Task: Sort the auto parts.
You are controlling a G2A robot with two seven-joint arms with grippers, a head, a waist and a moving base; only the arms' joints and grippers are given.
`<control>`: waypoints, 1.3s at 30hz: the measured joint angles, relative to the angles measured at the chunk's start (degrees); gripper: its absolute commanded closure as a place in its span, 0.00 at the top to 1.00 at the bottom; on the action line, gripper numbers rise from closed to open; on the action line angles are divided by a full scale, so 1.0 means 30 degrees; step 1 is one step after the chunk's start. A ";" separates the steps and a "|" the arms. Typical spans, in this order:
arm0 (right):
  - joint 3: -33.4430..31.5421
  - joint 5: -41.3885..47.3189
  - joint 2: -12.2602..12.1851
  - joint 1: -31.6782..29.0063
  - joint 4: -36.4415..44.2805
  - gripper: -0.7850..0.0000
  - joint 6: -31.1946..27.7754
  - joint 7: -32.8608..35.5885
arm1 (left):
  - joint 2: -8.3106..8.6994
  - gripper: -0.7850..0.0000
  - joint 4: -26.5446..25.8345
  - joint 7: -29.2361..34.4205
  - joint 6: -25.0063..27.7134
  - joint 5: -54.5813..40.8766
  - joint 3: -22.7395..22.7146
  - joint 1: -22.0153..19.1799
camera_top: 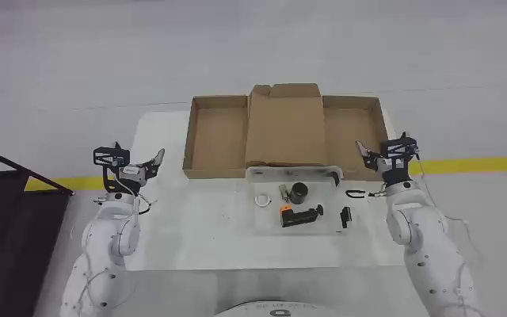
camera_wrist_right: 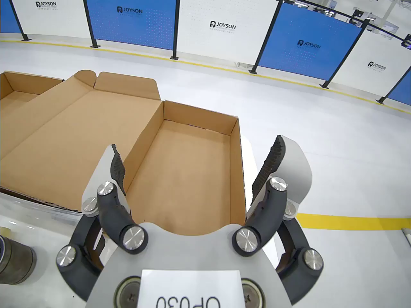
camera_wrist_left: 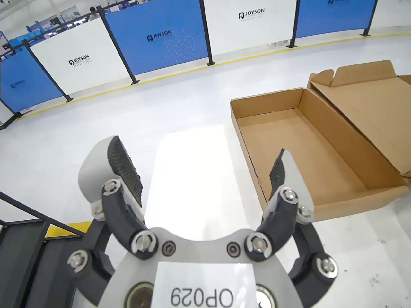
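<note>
Parts (camera_top: 298, 215) lie bunched on the tray (camera_top: 265, 223) mid-table, just in front of the box (camera_top: 285, 131). A flap covers the box's middle, and both outer bays stand open. Left gripper (camera_top: 129, 157) hangs over the left edge of the table (camera_top: 198, 230), right gripper (camera_top: 386, 149) over the right edge near the box's corner. Both have their fingers spread wide.

The left pincer (camera_wrist_left: 205, 174) gapes wide above the white table (camera_wrist_left: 192, 174), beside a cardboard box (camera_wrist_left: 308, 149).
</note>
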State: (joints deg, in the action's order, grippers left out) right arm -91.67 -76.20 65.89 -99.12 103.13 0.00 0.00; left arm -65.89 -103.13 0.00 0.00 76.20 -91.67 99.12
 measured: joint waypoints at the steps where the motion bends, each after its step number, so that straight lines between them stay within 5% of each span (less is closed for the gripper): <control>1: 0.0000 0.0000 0.0000 0.0000 0.0000 1.00 0.0000 0.0000 | 0.0000 1.00 0.0000 0.0000 0.0000 0.0000 0.0000 0.0000; 12: 0.0141 0.0110 0.0003 0.0087 0.0087 1.00 -0.0294 0.0077 | 0.0000 1.00 0.0000 0.0000 0.0000 0.0000 0.0000 0.0000; 16: 0.0874 0.0993 -0.0065 0.0830 0.0368 1.00 -0.3084 0.1704 | 0.0000 1.00 0.0000 0.0000 0.0000 0.0000 0.0000 0.0000; 21: 0.0481 0.2384 -0.0312 0.1624 0.0143 1.00 -0.9354 0.2879 | 0.0000 1.00 0.0000 0.0000 0.0000 0.0000 0.0000 0.0000; 27: 0.0720 0.2660 -0.0334 0.1505 0.0236 1.00 -0.8514 0.2931 | 0.0000 1.00 0.0000 0.0000 0.0000 0.0000 0.0000 0.0000; 28: 0.0830 0.3235 -0.0382 0.1462 0.0205 0.96 -0.9114 0.3046 | 0.0000 1.00 0.0000 0.0000 0.0000 0.0000 0.0000 0.0000; 31: 0.0350 0.6457 -0.0697 0.1582 -0.0388 0.45 -1.3481 0.4426 | 0.0000 1.00 0.0000 0.0000 0.0000 0.0000 0.0000 0.0000; 35: -0.0158 0.8766 -0.1135 0.1882 -0.0374 0.41 -1.8522 0.7489 | 0.0000 1.00 0.0000 0.0000 0.0000 0.0000 0.0000 0.0000; 39: 0.0257 0.8459 -0.1413 0.1906 0.0598 0.46 -1.8878 1.0530 | 0.0000 1.00 0.0000 0.0000 0.0000 0.0000 0.0000 0.0000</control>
State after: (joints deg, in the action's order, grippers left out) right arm -90.90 -50.83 61.65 -93.40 104.93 -56.63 31.59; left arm -65.89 -103.13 0.00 0.00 76.20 -91.67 99.12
